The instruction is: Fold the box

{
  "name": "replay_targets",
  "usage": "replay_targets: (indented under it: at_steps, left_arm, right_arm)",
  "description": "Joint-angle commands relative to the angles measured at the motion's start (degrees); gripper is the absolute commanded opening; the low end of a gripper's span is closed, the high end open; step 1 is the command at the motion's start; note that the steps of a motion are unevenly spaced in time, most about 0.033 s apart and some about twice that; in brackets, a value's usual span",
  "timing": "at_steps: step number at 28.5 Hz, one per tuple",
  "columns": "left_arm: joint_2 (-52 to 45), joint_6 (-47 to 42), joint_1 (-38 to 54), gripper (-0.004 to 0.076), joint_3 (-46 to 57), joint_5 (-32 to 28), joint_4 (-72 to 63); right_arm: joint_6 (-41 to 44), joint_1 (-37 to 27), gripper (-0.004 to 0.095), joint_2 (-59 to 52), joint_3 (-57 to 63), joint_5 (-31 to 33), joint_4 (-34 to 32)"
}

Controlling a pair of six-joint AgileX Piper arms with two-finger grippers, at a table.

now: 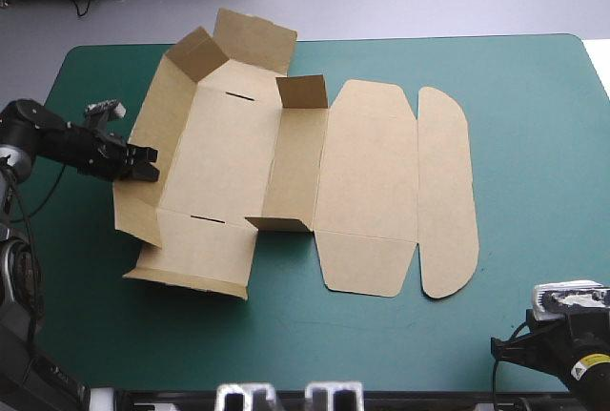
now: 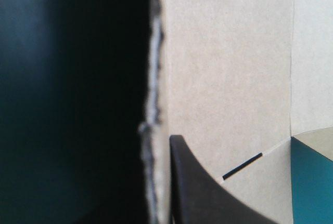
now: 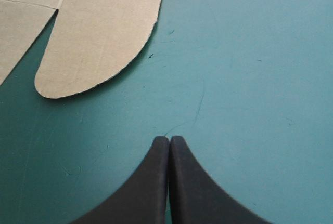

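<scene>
One box [image 1: 224, 158] wall [image 1: 154, 125] is clamped by L jaws; R jaws clenched, empty. Wall may be torn if yanked unsupported.

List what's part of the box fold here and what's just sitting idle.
In the job:
- box, some walls raised, lid panels flat
- left claw, shut on the box's left wall

Idle:
- right claw, shut, over the bare table near the front edge, not touching the box
- teal-green cover, only the work surface
</scene>
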Motion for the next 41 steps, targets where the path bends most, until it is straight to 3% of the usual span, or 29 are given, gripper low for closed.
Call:
replay_targets:
  at_steps: [1,7,11,21,29,37,41]
  left_arm:
    - [-4.28,-0.38,-3.96,-0.0010,-8.34,4.50,3.65]
    - [-4.33,2.38,-14.72,-0.0010,-18.45,3.75,16.27]
    - [-4.33,4.57,-21.60,-0.0010,-22.25,-1.03,22.31]
    - [-4.23,13.25,-33.22,-0.0010,-23.29,-14.39,31.08]
    - [-4.23,22.45,-40.23,-0.0010,-23.29,-17.42,37.73]
    - [-4.34,22.05,-48.85,-0.0010,-23.29,-19.96,47.32]
    - [-4.34,15.48,-55.85,-0.0010,-23.29,-22.65,54.14]
  right_arm:
    - [-0.07,0.17,-0.0015,0.56,-1.29,-2.92,-0.14]
    - [-0.07,0.17,-0.0015,0.56,-1.29,-2.92,-0.14]
    - [-0.07,0.17,-0.0015,0.56,-1.29,-2.92,-0.14]
    - [-0.07,0.17,-0.0015,0.56,-1.29,-2.92,-0.14]
    - [-0.07,0.17,-0.0015,0.56,-1.29,-2.94,-0.14]
    - [-0.07,0.17,-0.0015,0.56,-1.29,-3.15,-0.25]
    - [-0.18,0.17,-0.0015,0.66,-1.83,-3.22,-0.25]
